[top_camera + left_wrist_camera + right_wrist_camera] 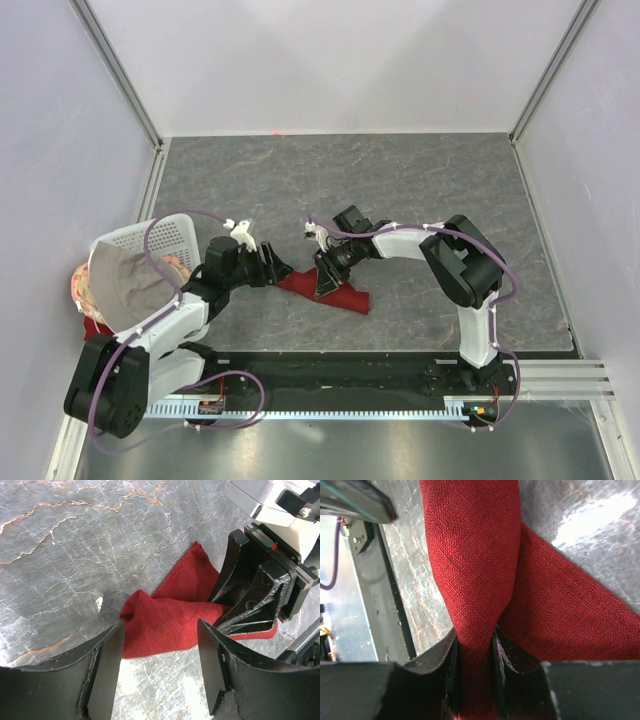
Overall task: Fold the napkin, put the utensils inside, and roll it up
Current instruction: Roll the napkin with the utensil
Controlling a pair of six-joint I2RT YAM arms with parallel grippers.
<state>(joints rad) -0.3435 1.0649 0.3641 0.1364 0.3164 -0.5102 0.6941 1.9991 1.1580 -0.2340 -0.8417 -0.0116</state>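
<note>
- Maroon fabric, the napkin [343,296] [170,620] [470,555], lies bunched on the grey marbled table [450,180] [60,555]. It sits toward the near edge, roughly midway between left and right, with one arm at either side of it.
- The right arm [465,270] reaches left and down onto the cloth. Its jaws are clenched on the napkin: in the right wrist view the fingers [435,680] squeeze a raised ridge of fabric that runs up out of the narrow gap between them.
- Right of that ridge in the same view, a second, flatter layer of the napkin spreads over the table.
- In the left wrist view the right arm's black fingers [255,595] press onto the right part of the cloth. The cloth narrows to a point on its far side and ends in a rounded, folded corner at the left.
- The left arm [150,335] reaches right toward the napkin. Its jaws are released and stand wide apart, the fingers [105,680] flanking that folded left corner, which lies between and just ahead of the tips. Whether either tip touches the fabric cannot be told.
- From above, the left fingers [275,268] sit just left of the red cloth and the right fingers [325,278] over its middle. The rest of the napkin trails off to the right.
- A small green and red mark [265,539] sits on the rail above the right jaws, too small to read.
- At the table's left edge a white basket [170,235] carries a draped grey-beige cloth [125,285], well apart from the napkin.
</note>
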